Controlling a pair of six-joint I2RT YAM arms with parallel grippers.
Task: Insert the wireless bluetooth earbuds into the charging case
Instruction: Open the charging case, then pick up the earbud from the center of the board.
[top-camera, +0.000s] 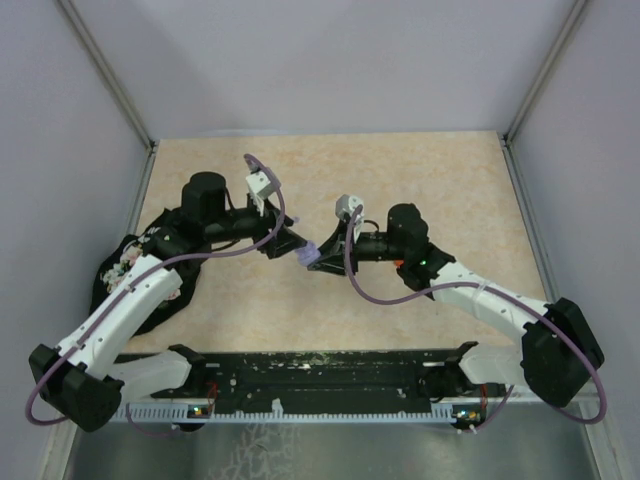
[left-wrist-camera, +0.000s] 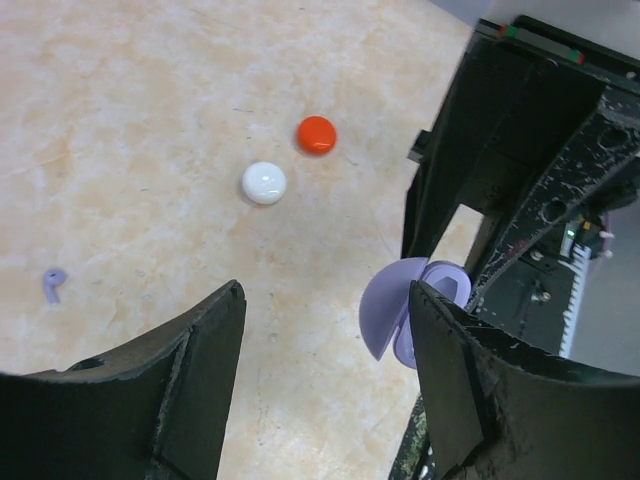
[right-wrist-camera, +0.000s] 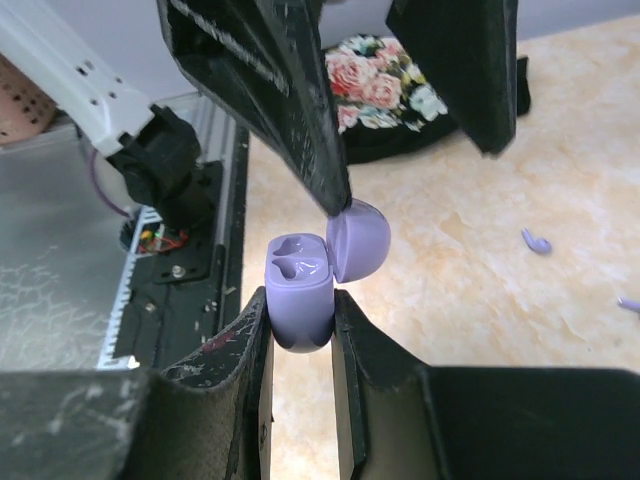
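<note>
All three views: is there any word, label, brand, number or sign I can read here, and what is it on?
No text can be read in any view.
lilac case: plain, no print showing.
red disc and white disc: plain.
flowered cloth: pattern only, no letters.
black rail at the arm bases: any marks are too small to read.

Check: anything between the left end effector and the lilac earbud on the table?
Nothing visible. The left end effector is open by the lilac case; bare table lies between it and the lilac earbud. The white case and red case sit off that line.
</note>
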